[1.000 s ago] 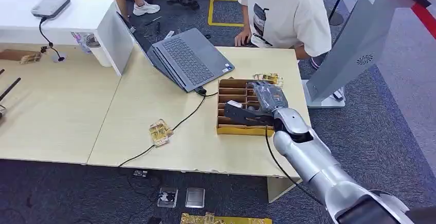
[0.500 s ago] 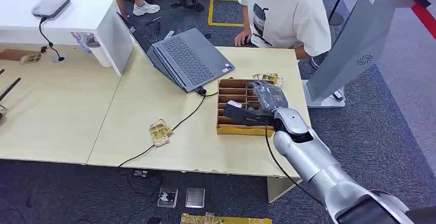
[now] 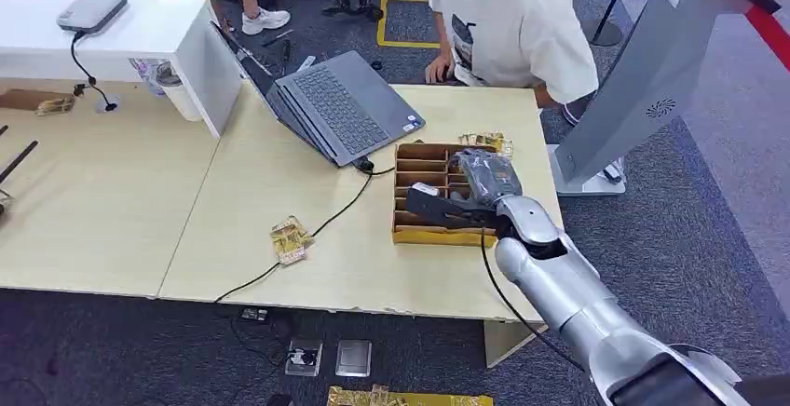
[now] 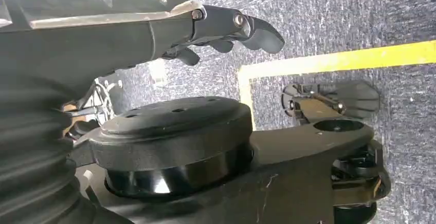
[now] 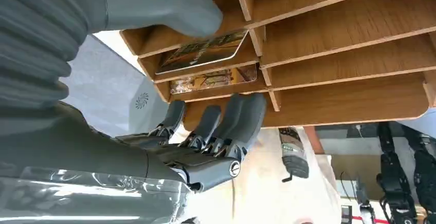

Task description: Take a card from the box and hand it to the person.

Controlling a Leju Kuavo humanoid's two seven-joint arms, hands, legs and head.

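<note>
Table (image 3: 279, 173), pale wood: the largest item in the head view, carrying everything listed below.

Person (image 3: 517, 24), white printed shirt: at twelve o'clock beyond the table's far edge, leaning toward it, one hand resting on the edge.

Laptop (image 3: 349, 108), grey, open: at eleven o'clock from the box, a black cable (image 3: 317, 229) trailing from it toward the near edge.

Box (image 3: 430, 196), brown wood, divided into slots: near the table's three-o'clock end.

Right hand (image 3: 445, 206): lies over the box. In the right wrist view the grey thumb (image 5: 169, 3) reaches over a slot wall onto the upper card while the dark fingers (image 5: 226, 126) curl along the box's outer wall; spread, nothing pinched or lifted as far as can be seen.

Left hand (image 4: 226, 29): hangs by the robot's side above dark carpet, fingers loosely bent, holding nothing.

Card (image 5: 203, 52), printed face: lies tilted in a slot under the thumb tip. A second card (image 5: 213, 79) sits in the next slot.

Gold packets (image 3: 289, 238): a small heap at nine o'clock from the box, beside the cable.

Handling note, by judgement: the step in hand is securing the card. The thumb should press its face and drag it to the slot's open side so the fingers can close beneath, keeping to one card only, and lift straight clear of the dividers before swinging toward twelve o'clock.
</note>
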